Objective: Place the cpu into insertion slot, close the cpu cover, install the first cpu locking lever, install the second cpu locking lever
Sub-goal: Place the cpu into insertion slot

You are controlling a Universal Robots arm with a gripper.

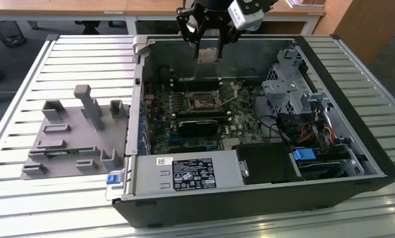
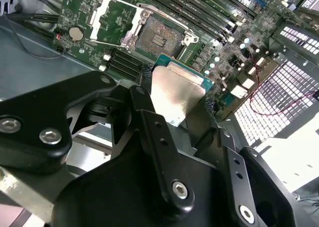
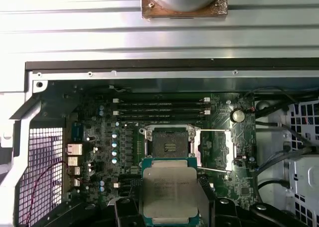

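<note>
Gripper (image 1: 208, 49): black jaws set wide, clamped on the edges of the cpu (image 1: 208, 55), a flat square chip with a dull silvery top and a green rim. It hangs over the far side of the black metal case (image 1: 250, 208). The insertion slot (image 1: 202, 102), dark and square with a thin metal rim, lies uncovered nearer on the green board (image 1: 159, 119), with open room above. The cpu cover (image 3: 229, 152), a thin metal frame, stands swung open beside the slot.

cpu (image 3: 169, 187) gripped at its two sides between dark fingers (image 3: 125, 214) of gripper (image 3: 169, 213), metal top shown. insertion slot (image 3: 169, 143) left uncovered at 12 o'clock of cpu. cpu cover (image 3: 229, 149) folded open at 3 o'clock of slot. Memory slots (image 3: 162, 110) seen at 12 o'clock of slot, coin cell (image 3: 238, 115) at 2 o'clock.
</note>
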